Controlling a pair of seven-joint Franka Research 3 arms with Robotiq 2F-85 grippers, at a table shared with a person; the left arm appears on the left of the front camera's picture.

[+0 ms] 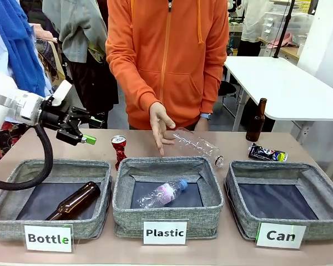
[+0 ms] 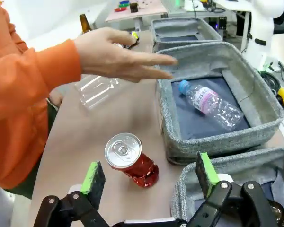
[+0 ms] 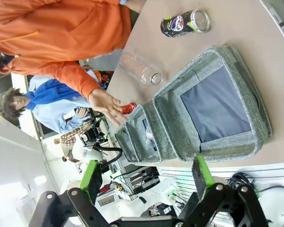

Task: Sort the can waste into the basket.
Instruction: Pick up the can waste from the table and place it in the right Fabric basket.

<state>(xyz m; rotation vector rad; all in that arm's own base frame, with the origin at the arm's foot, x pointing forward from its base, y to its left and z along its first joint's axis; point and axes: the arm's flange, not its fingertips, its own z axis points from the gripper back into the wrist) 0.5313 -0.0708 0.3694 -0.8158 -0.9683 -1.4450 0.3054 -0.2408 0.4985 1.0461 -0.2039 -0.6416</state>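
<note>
- Found the left gripper (image 2: 148, 175) with its claw spread apart and holding nothing; hanging low over the table with the red can (image 2: 130, 161) just past its green pads; likely lined up for a grab.
- Saw the red can standing up on the table at the 11 o'clock corner of the Plastic basket (image 1: 166, 164), outside every basket; pinched in at the middle, so might tip or slip when squeezed.
- Spotted the dark can (image 1: 266, 153) lying on its side at 12 o'clock of the Can basket (image 1: 322, 224), just behind the far rim; not sorted yet.
- Found the Can basket at the 3 o'clock end of the row with nothing in it; both cans left to go.
- Saw the right gripper (image 3: 146, 174) with its claw apart too and gripping nothing; held high off to the side of the Can basket, perhaps to stay out of the way.
- Noticed the person's hand (image 1: 160, 126) open above the table at 2 o'clock of the red can, between it and a clear bottle (image 1: 197, 145); close enough to call for a careful reach.
</note>
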